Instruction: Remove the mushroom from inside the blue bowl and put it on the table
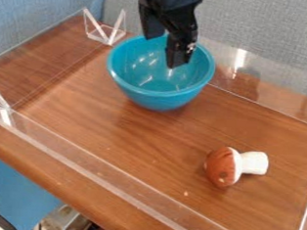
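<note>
Mushroom out on the table, claw released above the bowl

I have the black robot claw (172, 51) over the back part of the round, glossy bright-blue bowl (160, 76), jaws spread, nothing gripped. Fingertips overlap the bowl's far side in this view; can't tell whether they dip below the rim.

Task object: small toy mushroom, rounded reddish-brown cap, short white stem (236, 166). It lies on its side on the brown wood-grain table (128, 145), well apart from the bowl, toward the right of the view and nearer the camera. Cap points left, stem points right. Bowl sits upright, and the inside I can see is plain blue (part of it is behind the claw).

Clear acrylic wall (268, 93) along the table's back edge, with a bright glare spot. White angular frame piece (104, 26) stands left of the bowl, near the back. Grey textured panel (266, 31) behind everything.
</note>
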Available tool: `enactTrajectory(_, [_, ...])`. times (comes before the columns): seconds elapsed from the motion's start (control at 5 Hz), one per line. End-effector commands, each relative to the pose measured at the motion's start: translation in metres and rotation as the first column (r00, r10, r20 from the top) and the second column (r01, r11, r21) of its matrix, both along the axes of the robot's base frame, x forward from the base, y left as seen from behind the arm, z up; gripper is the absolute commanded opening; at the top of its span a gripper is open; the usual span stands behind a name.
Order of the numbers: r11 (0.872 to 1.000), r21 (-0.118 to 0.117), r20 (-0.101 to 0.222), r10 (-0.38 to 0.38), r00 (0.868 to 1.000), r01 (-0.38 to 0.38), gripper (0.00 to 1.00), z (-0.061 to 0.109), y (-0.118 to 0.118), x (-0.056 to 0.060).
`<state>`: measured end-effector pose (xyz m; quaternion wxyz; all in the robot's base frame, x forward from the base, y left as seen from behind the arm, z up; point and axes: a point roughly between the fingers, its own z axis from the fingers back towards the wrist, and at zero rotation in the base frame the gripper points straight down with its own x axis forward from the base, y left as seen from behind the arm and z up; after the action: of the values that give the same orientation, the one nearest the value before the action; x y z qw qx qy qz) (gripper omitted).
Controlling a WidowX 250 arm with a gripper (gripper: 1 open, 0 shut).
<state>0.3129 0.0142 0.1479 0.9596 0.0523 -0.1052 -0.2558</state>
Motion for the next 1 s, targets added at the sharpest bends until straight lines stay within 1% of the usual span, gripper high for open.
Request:
enactTrajectory(0.0, [1.0,0.005,0.034,-0.025,0.999,0.025,1.0,0.007,0.006,0.014])
enactTrajectory(0.2, [0.998,0.006,0.02,-0.061,0.998,0.061,1.0,0.001,0.007,0.02])
enactTrajectory(0.4, [0.992,0.006,0.009,-0.126,0.992,0.126,1.0,-0.007,0.011,0.014])
enactTrajectory(0.6, [0.981,0.007,0.001,-0.192,0.981,0.192,0.0,-0.013,0.014,0.008])
enactTrajectory(0.8, [0.98,0.007,0.0,-0.2,0.98,0.2,1.0,-0.012,0.015,0.004])
